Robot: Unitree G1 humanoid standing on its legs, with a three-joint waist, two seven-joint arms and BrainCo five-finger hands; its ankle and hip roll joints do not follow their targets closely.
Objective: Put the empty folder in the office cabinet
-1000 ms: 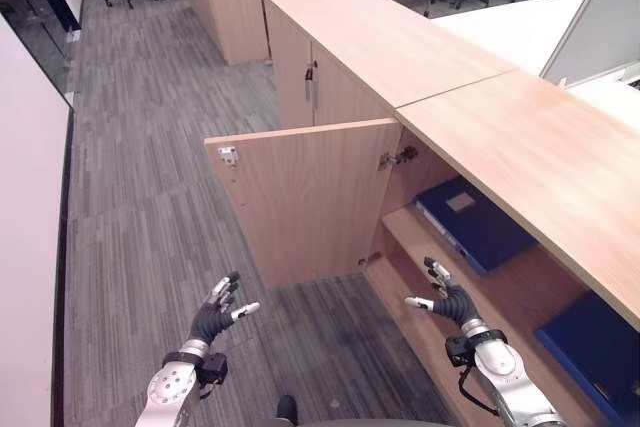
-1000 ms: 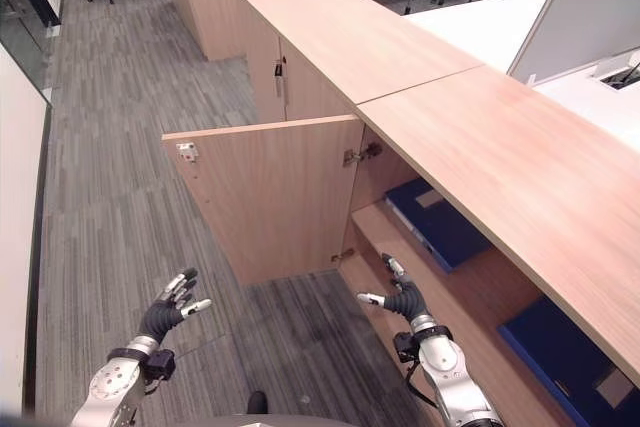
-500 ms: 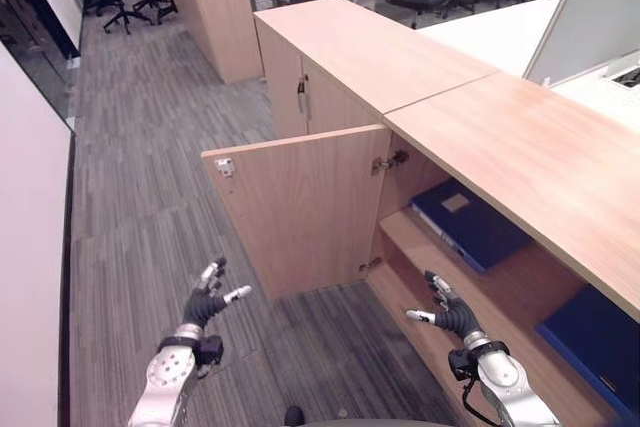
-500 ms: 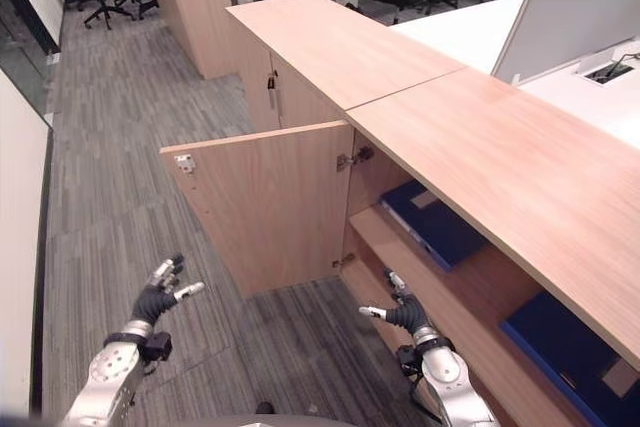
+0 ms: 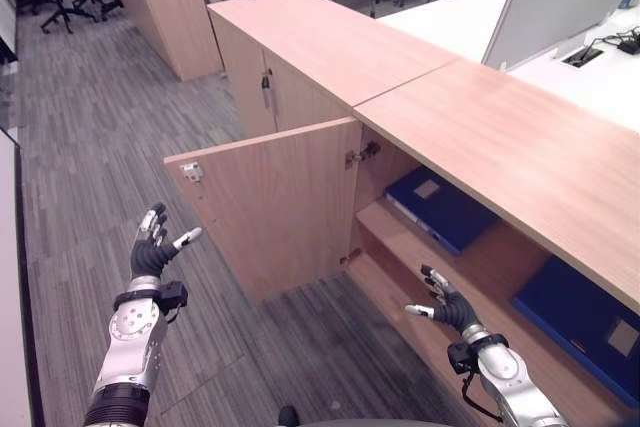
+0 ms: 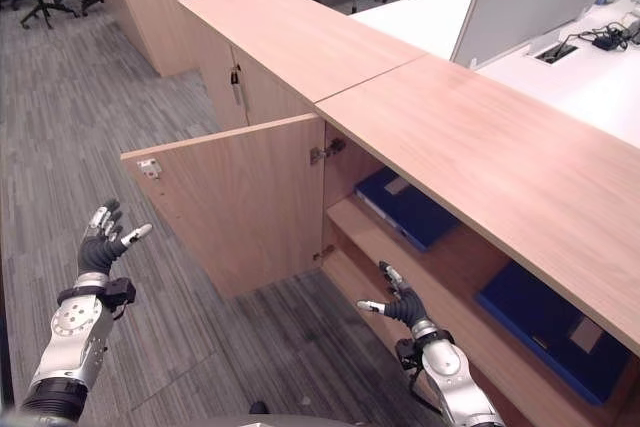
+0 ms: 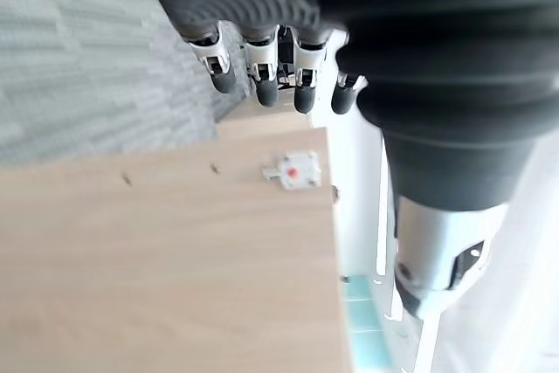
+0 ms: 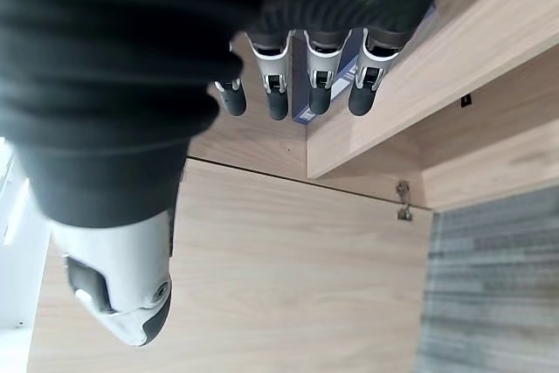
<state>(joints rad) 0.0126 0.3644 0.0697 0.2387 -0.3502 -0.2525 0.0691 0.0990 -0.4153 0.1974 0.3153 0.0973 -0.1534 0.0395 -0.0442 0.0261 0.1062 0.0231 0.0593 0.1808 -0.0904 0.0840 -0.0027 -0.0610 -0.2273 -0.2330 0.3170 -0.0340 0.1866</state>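
Both hands are empty with fingers spread: the left hand [image 5: 152,252] and the right hand [image 5: 448,309]. The open cabinet door [image 5: 275,202] stands past the left fingertips and could get bumped. The blue folder [image 5: 440,207] lies on its shelf beyond the right fingertips.

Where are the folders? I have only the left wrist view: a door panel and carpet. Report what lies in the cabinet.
Observer: Two blue folders lie flat inside the cabinet. The left folder is on the shelf just past the open door, and the right folder is further along.
Operator: Tell me what the right hand holds.
Observer: Nothing. The right hand is open, fingers straight, low by the shelf's front edge.
Operator: Now place my left hand.
Observer: The left hand is open, held up over the carpet, to the left of the door's free edge and not touching it.
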